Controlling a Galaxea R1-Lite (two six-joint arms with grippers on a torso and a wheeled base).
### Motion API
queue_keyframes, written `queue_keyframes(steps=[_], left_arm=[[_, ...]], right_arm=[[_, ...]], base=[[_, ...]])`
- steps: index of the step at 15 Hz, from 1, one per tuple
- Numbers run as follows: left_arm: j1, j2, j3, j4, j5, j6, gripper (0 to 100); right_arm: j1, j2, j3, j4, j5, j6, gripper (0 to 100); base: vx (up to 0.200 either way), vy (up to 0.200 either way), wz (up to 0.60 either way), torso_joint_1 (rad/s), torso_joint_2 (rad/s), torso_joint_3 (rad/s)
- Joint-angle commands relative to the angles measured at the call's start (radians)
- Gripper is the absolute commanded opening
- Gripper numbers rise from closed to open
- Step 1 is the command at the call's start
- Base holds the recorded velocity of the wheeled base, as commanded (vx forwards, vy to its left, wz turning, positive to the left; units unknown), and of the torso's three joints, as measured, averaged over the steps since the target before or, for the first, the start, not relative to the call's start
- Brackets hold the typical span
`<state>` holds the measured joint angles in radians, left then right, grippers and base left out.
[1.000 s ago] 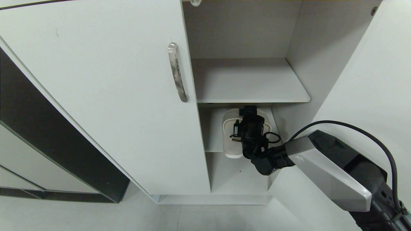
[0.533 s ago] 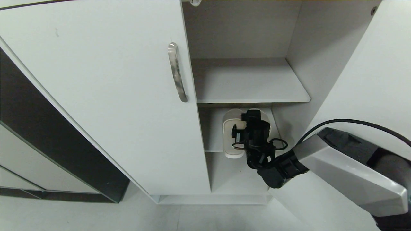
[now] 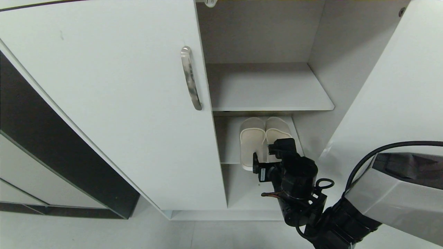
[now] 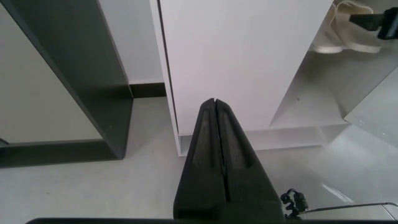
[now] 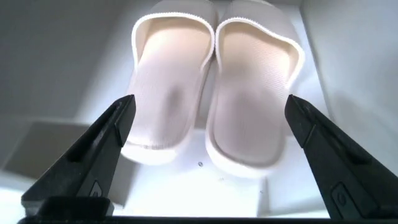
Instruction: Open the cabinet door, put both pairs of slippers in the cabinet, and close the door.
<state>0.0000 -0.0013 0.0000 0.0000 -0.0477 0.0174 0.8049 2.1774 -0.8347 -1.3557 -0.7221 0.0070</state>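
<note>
Slippers (image 3: pixel 256 138): in the head view the heel of the one on the right is hidden behind the right gripper (image 3: pixel 265 154). In the left wrist view the pair is cut by the view's edge and partly covered by that gripper. Right gripper's fingers (image 5: pixel 93 155): bases cut by the right wrist view's edge. Left gripper (image 4: pixel 213 106): base cut off likewise. Closed door (image 3: pixel 104 103): top and left run out of view. Open door (image 3: pixel 398 86): cut at top and right. Bottom shelf (image 3: pixel 242 186): right part hidden behind the gripper.

Cream slippers (image 3: pixel 264 138), white cabinet (image 3: pixel 266 90), black end effector (image 5: pixel 205 155)
</note>
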Motion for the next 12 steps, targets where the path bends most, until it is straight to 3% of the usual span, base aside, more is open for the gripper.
queue_keyframes(steps=[1,6,12], left_arm=[[0.000,0.001,0.000,0.000,0.000,-0.001,0],[0.000,0.001,0.000,0.000,0.000,-0.001,0],[0.000,0.001,0.000,0.000,0.000,-0.002,0]], right_arm=[[0.011,-0.027,0.017,-0.002,0.001,-0.002,100],[0.014,-0.021,0.016,-0.002,0.001,-0.004,100],[0.014,-0.018,0.016,-0.003,0.003,-0.004,100]], base=[[-0.200,0.000,0.00,0.002,0.00,0.007],[-0.200,0.000,0.00,0.001,0.00,0.000],[0.000,0.000,0.00,0.000,0.00,0.000]])
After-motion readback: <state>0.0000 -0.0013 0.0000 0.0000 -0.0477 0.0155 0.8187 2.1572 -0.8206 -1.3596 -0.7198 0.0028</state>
